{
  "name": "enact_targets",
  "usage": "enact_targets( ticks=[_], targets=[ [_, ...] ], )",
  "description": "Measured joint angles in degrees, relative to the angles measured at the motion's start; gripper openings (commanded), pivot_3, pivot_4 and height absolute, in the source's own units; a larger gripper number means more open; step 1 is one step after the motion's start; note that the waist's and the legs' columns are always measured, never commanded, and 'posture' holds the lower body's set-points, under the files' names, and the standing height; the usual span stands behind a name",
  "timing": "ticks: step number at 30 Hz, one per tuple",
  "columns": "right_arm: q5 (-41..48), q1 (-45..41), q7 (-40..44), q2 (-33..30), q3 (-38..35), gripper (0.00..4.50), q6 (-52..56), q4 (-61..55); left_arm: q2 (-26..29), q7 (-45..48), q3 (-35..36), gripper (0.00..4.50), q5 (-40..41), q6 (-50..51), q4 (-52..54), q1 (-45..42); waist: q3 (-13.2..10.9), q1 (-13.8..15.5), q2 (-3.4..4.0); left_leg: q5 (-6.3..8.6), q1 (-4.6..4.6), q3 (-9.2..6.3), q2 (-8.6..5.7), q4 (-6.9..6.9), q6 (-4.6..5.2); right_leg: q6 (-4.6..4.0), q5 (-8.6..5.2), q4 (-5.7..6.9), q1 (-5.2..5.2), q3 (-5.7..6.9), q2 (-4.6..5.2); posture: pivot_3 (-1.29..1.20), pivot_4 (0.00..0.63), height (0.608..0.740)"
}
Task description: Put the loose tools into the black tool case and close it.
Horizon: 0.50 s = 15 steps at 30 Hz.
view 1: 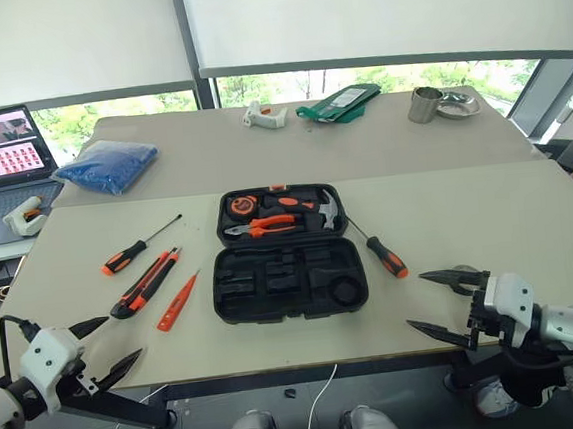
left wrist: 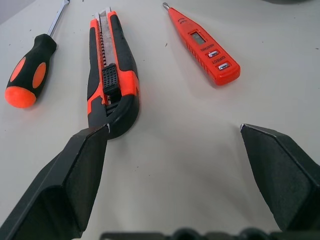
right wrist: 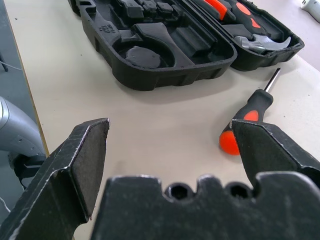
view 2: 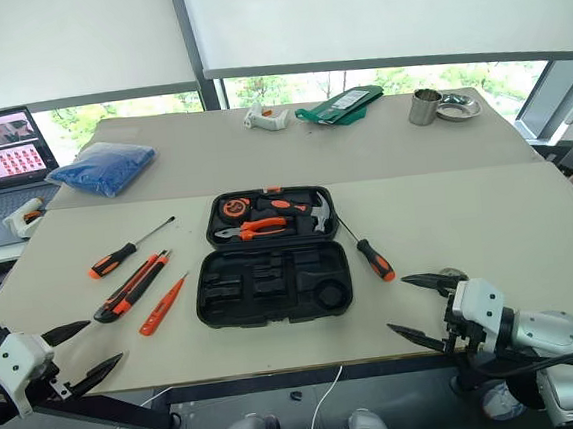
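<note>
Both my hands, left hand and right hand, gape wide, empty. Black tool case lies open mid-frame; I'd start with the utility knife (probably nearest), gripping mid-handle.

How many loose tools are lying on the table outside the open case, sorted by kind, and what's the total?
Screwdrivers: 2, one left of the black tool case at, one right of it at
Utility knife: 1
Tester pen: 1
Total: 4 loose, all on the table outside the open case.
</note>
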State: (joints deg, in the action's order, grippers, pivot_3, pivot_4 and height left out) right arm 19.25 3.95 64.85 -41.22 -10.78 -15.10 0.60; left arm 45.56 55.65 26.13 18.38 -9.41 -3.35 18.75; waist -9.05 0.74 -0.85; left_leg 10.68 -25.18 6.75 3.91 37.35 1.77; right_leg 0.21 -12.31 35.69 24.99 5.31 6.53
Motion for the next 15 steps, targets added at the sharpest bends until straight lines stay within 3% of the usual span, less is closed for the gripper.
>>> enact_targets(
  ticks=[2, 8, 15],
  targets=[
    [0.11, -0.28, -0.1, 0.25, 0.01, 4.49, 0.16, 0.0, -0.17, -0.32, 0.38, 4.5, 1.03, 1.35, 0.26, 0.11, 0.0, -0.01, 0.0, 0.0, 0.0, 0.0, 0.0, 0.02, 0.0, 0.0, 0.0, 0.04, 0.01, -0.01, 0.0, 0.0, 0.15, 0.74],
    [8.75, -4.27, -1.33, 5.39, 0.69, 4.49, 4.86, -5.09, -5.51, -9.54, 12.05, 4.5, 11.11, 13.08, 3.22, 1.12, 0.01, -0.48, -0.06, -0.01, 0.03, -0.04, 0.06, 0.12, 0.0, 0.03, 0.02, 0.31, -0.11, -0.04, -0.01, 0.0, 0.15, 0.74],
    [12.06, -7.11, -5.99, 9.75, 1.14, 4.49, 8.19, -11.92, -9.34, -17.14, 17.26, 4.5, 16.61, 28.09, 3.69, 5.92, -0.01, 0.02, -0.31, 0.01, 0.03, -0.14, 0.08, 0.32, -0.02, -0.05, -0.03, 0.33, 0.01, 0.06, -0.02, 0.0, 0.15, 0.74]
  ],
)
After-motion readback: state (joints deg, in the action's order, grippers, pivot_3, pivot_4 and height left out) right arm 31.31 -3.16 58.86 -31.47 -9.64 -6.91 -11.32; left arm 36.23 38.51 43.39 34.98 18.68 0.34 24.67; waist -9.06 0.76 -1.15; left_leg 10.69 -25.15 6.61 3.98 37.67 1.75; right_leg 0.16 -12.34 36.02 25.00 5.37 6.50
